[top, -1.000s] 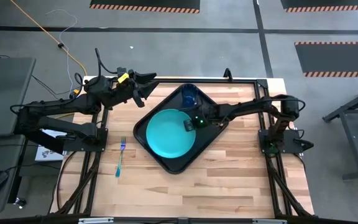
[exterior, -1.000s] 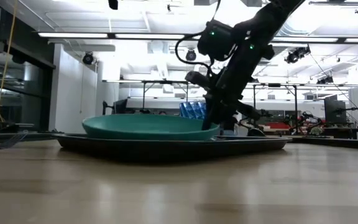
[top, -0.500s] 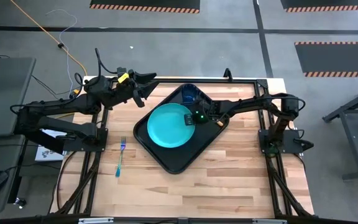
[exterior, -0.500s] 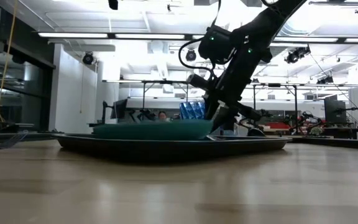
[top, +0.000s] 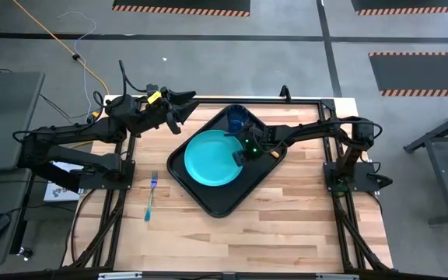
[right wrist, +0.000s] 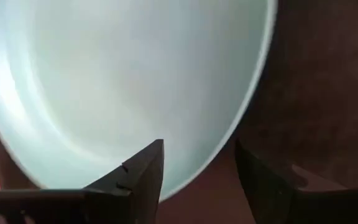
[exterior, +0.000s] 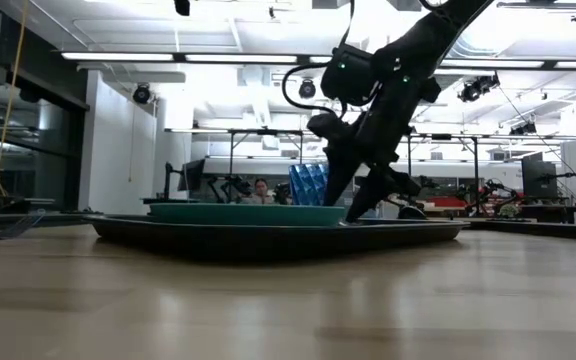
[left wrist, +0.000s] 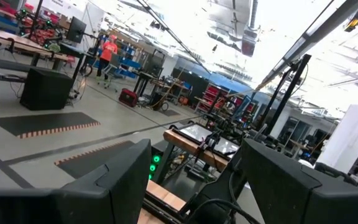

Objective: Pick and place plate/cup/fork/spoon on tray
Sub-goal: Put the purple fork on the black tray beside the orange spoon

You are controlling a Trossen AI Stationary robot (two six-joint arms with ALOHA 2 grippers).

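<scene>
R arm extended from table's right side toward centre, wrist pitched down; right gripper (top: 239, 155) low, fingers (right wrist: 143, 171) spread apart w/ clear gap, nothing between them. L arm folded back at table's far-left corner, left gripper (top: 183, 109) raised off surface, pointing outward, fingers (left wrist: 123, 180) parted, nothing held.
</scene>
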